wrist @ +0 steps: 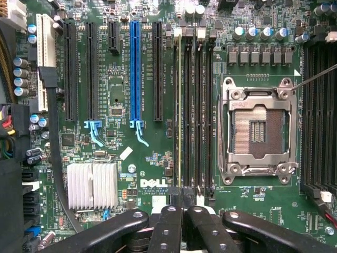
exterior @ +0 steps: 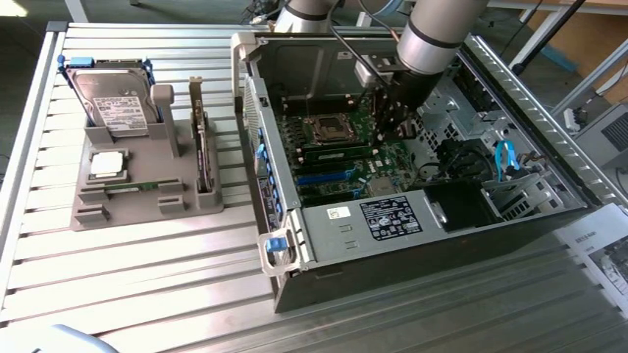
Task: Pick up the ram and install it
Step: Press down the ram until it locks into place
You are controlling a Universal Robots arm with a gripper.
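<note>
- Slatted metal surface [exterior: 147, 279] runs under everything in the exterior view, and bright light falls across its lower left.
- An open computer case [exterior: 294, 243] lies on its side at the centre and right of the frame. It holds the motherboard [exterior: 343, 147], cables and a labelled power supply [exterior: 387, 217].
- The arm [exterior: 432, 37] comes down from the upper edge into the case.
- A grey holder [exterior: 128, 213] sits at the left of the frame, well apart from the arm. It holds an upright hard drive [exterior: 118, 103], an expansion card [exterior: 201, 147] on edge, a processor chip [exterior: 106, 165] lying flat, and a second stick [exterior: 132, 186], thin and green, in a front groove.
- The wrist view shows board detail larger than the exterior view does: the empty processor socket [wrist: 258, 132], a finned heatsink [wrist: 92, 184] and a blue slot [wrist: 135, 74].
- The ram [wrist: 178, 105] stands on edge in the memory slot farthest from the socket. In the exterior view it appears just below the socket [exterior: 334, 155].
- The fingers [wrist: 168, 226] are closed together at one end of the memory slots, and nothing shows between them.
</note>
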